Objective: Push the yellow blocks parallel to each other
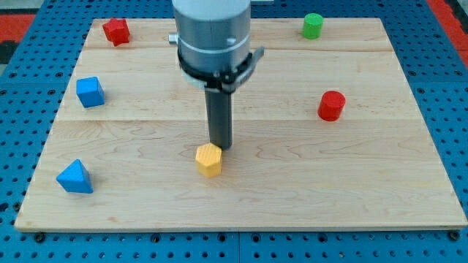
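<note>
while my tip [220,146] touches one yellow hexagonal block [208,160], two red, two blue, one green, no pincer seen

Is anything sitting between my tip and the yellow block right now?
Nothing visible. My tip is right at the yellow block, on its top-right side in the view, with no other block between them. Only one yellow block shows; the rest sit well away.

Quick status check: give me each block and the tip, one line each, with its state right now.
yellow block: hexagonal, upright, at my tip.
my tip: at the yellow block's upper right edge.
red cylinder: upright, alone.
green cylinder: upright, top edge.
red block: top left.
blue cube: left side.
blue triangle: bottom left.
</note>
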### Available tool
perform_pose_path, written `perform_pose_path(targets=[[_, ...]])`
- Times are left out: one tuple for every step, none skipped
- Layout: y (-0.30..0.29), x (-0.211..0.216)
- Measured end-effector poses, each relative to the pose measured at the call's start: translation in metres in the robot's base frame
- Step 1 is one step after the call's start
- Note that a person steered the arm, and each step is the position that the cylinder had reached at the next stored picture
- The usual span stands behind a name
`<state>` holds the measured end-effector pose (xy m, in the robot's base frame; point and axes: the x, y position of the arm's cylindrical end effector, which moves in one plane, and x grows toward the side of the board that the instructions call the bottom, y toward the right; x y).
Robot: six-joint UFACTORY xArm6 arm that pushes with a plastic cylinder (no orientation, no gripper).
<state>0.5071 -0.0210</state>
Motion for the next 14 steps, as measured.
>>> perform_pose_path(targets=[[0.002,0.012],[0.010,-0.077],[0.013,-0.165],[-0.021,-0.195],[-0.063,-0.195],[-0.092,-0.195],[-0.085,-0.172],[-0.059,-0.138],[-0.038,-0.109],[-0.064,-0.092],[-0.010,-0.062],[-0.021,-0.076],[0.017,-0.094],[0.074,-0.067]])
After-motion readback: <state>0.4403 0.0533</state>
